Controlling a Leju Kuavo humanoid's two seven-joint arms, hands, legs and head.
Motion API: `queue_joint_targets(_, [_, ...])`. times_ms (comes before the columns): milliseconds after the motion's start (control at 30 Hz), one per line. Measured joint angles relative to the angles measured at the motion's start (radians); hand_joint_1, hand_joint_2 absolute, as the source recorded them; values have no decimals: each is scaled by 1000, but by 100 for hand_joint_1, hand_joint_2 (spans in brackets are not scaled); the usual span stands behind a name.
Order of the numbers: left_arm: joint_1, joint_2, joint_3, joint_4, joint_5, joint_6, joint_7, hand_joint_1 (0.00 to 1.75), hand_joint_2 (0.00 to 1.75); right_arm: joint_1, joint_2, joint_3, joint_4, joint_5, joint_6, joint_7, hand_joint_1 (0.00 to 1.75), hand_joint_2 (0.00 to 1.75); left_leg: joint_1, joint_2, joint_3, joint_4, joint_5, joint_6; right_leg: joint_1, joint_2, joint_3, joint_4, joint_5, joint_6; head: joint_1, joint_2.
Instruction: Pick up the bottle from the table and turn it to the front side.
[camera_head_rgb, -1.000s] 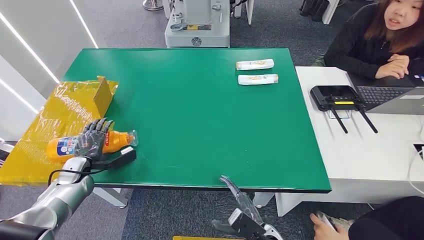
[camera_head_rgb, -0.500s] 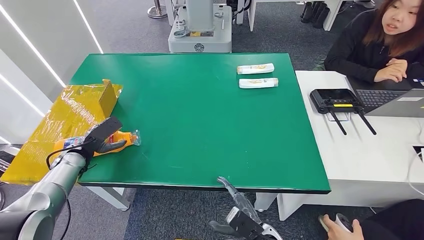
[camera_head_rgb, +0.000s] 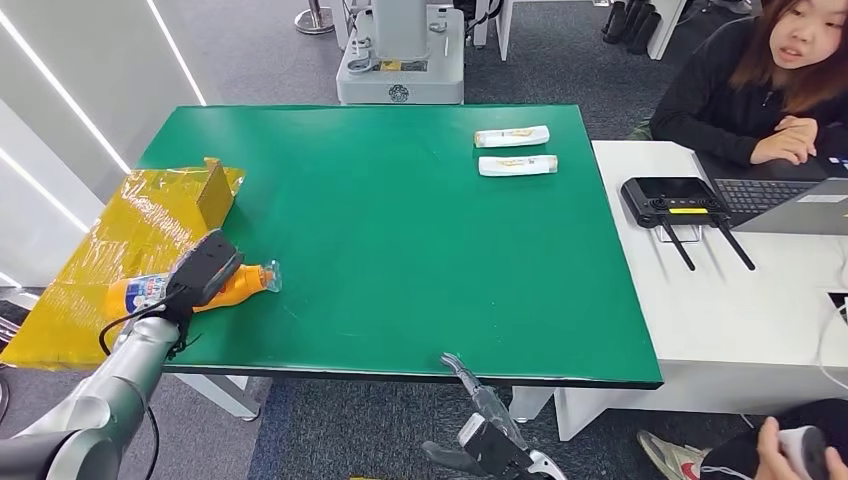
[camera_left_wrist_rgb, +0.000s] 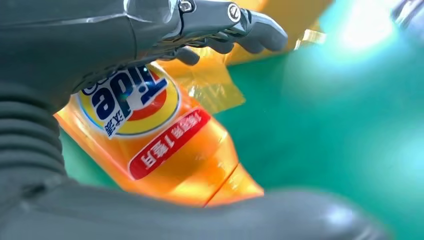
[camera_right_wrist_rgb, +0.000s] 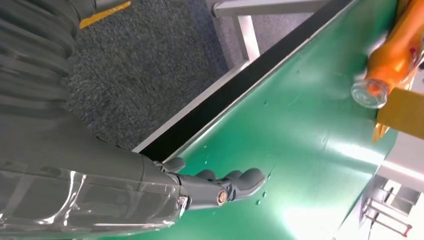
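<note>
An orange Tide bottle (camera_head_rgb: 243, 283) lies on its side at the left edge of the green table (camera_head_rgb: 420, 250), clear cap pointing toward the table's middle. My left hand (camera_head_rgb: 201, 272) lies over its body with the wrist turned upward. In the left wrist view the bottle's label (camera_left_wrist_rgb: 131, 100) faces the camera; the fingers (camera_left_wrist_rgb: 235, 22) stretch straight past the bottle and the thumb lies on the other side, not closed around it. My right hand (camera_head_rgb: 480, 405) is held above table height at the table's front edge, fingers (camera_right_wrist_rgb: 235, 185) extended and empty. The right wrist view catches the bottle's neck (camera_right_wrist_rgb: 395, 55).
A yellow film-wrapped board (camera_head_rgb: 130, 235) lies under and behind the bottle. Two white tubes (camera_head_rgb: 511, 134) (camera_head_rgb: 517, 165) rest at the far right of the table. A white desk (camera_head_rgb: 720, 300) alongside carries a black controller (camera_head_rgb: 672, 195) and a laptop (camera_head_rgb: 790, 195); a person sits behind it.
The camera tilted slightly after the first frame. My left hand has turned from lying flat on the bottle to edge-on, wrist up. The bottle has stayed in place; the right hand is unmoved.
</note>
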Motion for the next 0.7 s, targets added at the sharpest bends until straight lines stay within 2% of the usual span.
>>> queue_joint_targets(100, [78,-36,33,-57,162,167,-163,0,0,11,0,-4,-8,-11,-12,-14,0,175,0,4,-2,0,0,0,0,4,-4,0,1,0,0,0])
queue_joint_targets(167, [146,-66,37,-150,329,237,-223,0,0,14,0,-5,-8,-25,-20,-32,0,175,0,6,-5,1,0,0,0,7,-7,0,1,0,0,0])
queue_joint_targets(233, [197,-96,26,-236,436,267,-237,0,0,16,0,-6,-6,-33,-25,-45,0,175,0,6,-8,1,0,0,0,7,-10,0,2,1,0,0])
queue_joint_targets(367, [253,-132,9,-334,477,280,-240,0,0,16,0,-7,-2,-38,-26,-52,0,175,0,5,-12,1,0,0,0,6,-13,-1,2,1,0,0])
queue_joint_targets(500, [285,-146,-9,-402,516,275,-240,0,175,17,0,-7,1,-41,-28,-54,0,175,0,6,-14,1,-1,1,0,7,-15,-1,2,1,0,0])
queue_joint_targets(700, [370,-179,-110,-594,654,270,-241,0,175,17,0,-21,-5,-49,-50,-72,0,175,0,5,-16,2,-1,2,0,5,-16,-3,2,1,0,0])
